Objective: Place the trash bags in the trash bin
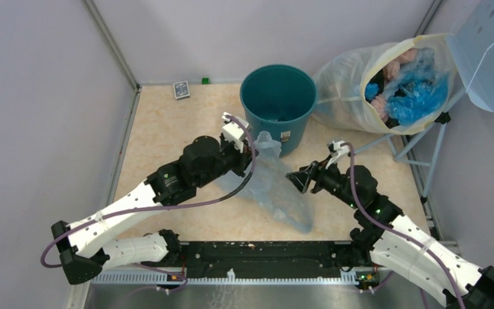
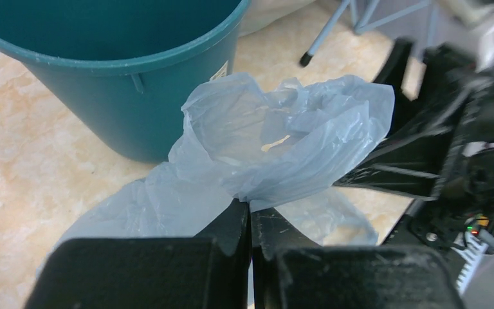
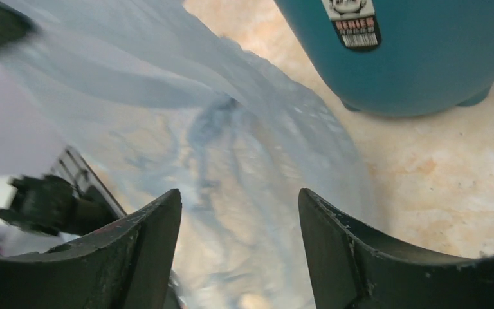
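The left jaws are clenched on the bunched top of the one bag [image 2: 276, 148] and hold that end up off the bench [image 1: 167, 129]. The rest of the bag trails down between the two sets of jaws and toward the near edge. The right jaws stand released and spread wide, just right of the bag's middle, with the film lying ahead of them. Whether they touch it I cannot tell.

Just beyond the left jaws stands the one bin [image 1: 302, 125], upright, with a sticker [image 3: 350, 22] on its wall. The bag's raised top is beside that wall, below the rim. What lies in the bin cannot be made out.

Beyond the right jaws and to their right, one cloudy sack [image 1: 341, 90] gapes open, holding crumpled blue and pink plastic. Farthest beyond the left jaws, one small patterned box [image 1: 181, 89] and one green cube [image 1: 205, 81] sit by the back wall.
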`<action>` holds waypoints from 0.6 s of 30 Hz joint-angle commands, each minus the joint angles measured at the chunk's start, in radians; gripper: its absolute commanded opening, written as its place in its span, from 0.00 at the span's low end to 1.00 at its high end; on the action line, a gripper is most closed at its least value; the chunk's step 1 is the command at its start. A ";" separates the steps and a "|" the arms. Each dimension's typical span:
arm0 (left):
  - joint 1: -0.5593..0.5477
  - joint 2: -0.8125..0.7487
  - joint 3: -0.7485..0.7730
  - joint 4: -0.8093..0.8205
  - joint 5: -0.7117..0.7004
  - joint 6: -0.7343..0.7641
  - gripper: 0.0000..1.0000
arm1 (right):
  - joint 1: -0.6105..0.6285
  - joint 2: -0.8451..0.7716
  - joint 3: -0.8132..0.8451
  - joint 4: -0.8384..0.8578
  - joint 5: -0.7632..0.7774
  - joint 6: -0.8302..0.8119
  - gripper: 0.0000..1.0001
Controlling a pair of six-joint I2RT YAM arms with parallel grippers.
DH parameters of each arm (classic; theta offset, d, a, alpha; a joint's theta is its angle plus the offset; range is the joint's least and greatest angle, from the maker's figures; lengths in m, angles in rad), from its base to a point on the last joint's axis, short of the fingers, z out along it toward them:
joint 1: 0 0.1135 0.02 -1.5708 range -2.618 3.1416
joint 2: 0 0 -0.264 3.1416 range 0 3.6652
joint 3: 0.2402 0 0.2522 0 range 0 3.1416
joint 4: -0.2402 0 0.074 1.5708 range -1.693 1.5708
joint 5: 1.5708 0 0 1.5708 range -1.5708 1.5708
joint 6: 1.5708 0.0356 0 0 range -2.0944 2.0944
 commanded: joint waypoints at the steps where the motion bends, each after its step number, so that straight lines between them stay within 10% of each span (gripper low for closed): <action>1: 0.001 -0.077 0.010 0.010 0.083 -0.028 0.00 | 0.007 0.005 -0.045 0.107 -0.075 -0.211 0.70; 10: 0.002 -0.101 -0.013 0.018 0.146 -0.072 0.00 | 0.015 0.164 -0.042 0.203 -0.138 -0.327 0.84; 15: 0.001 -0.103 -0.029 0.023 0.129 -0.076 0.01 | 0.016 0.245 0.007 0.198 -0.153 -0.306 0.41; 18: 0.001 -0.090 -0.029 0.010 0.127 -0.055 0.21 | 0.017 0.248 0.016 0.211 -0.178 -0.270 0.15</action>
